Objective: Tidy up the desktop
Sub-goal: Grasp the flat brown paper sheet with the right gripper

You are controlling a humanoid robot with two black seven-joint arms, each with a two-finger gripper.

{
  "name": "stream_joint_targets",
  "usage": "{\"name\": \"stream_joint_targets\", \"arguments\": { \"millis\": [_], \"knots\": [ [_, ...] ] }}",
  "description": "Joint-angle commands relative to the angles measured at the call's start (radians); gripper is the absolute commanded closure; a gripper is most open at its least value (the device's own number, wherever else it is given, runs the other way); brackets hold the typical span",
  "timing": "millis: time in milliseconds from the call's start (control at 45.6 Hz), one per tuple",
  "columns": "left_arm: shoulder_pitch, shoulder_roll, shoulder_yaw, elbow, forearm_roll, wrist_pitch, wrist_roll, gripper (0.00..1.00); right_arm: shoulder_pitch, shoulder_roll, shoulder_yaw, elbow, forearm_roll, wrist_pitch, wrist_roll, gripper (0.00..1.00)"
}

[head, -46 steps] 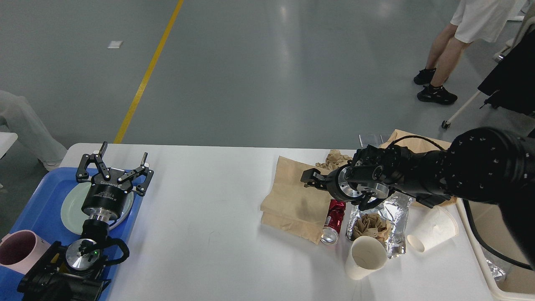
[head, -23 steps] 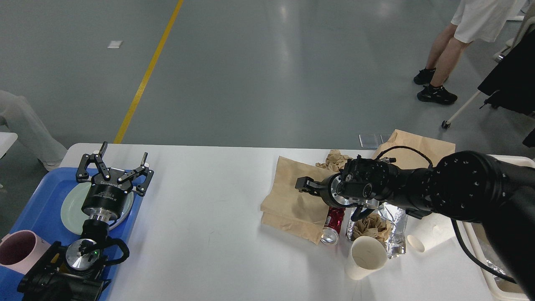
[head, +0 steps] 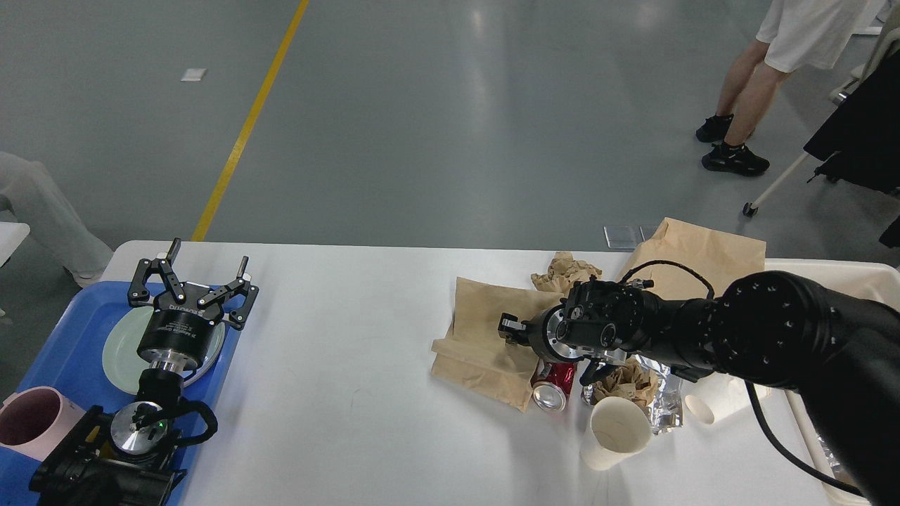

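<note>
- I see the white worktop (head: 351, 393) filling the near half of the head view, smooth and matte; it is what I have to tidy, and its middle carries nothing that I can see.
- My right gripper (head: 508, 328) lies low over the flat brown paper bag (head: 478, 337), pointing steeply down; it shows large and clenched, but I cannot tell whether it touches the paper.
- I judge the arm comes in steeply from above because the bag is thin, limp and flat against the worktop, so only an edge offers any hold.
- Just to the near right of the bag a red drink can (head: 550, 385) lies on its side, its round metal end facing me.
- Beside the can sit crumpled foil (head: 664, 400) holding wadded brown paper, and a cream paper cup (head: 616, 433) standing upright; a second, tipped cup is partly hidden behind my arm.
- Farther off lie another brown paper wad (head: 566, 270) and a second paper bag (head: 703, 253).
- My left gripper (head: 204, 270) hangs with fingers spread and empty over a pale green plate (head: 119, 351) on the blue tray (head: 63, 351), with a pink mug (head: 31, 422) near it.
</note>
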Motion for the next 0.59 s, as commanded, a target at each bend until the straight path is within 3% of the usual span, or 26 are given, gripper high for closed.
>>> {"name": "stream_joint_targets", "arguments": {
  "millis": [0,570],
  "knots": [
    [0.0,0.0,0.0,0.0,0.0,0.0,0.0,0.04,0.0,-0.001,0.035,0.0,0.003,0.005,-0.017,1.0],
    [0.0,0.0,0.0,0.0,0.001,0.0,0.0,0.04,0.016,0.003,0.036,0.0,-0.003,0.012,-0.022,1.0]
  ]
}}
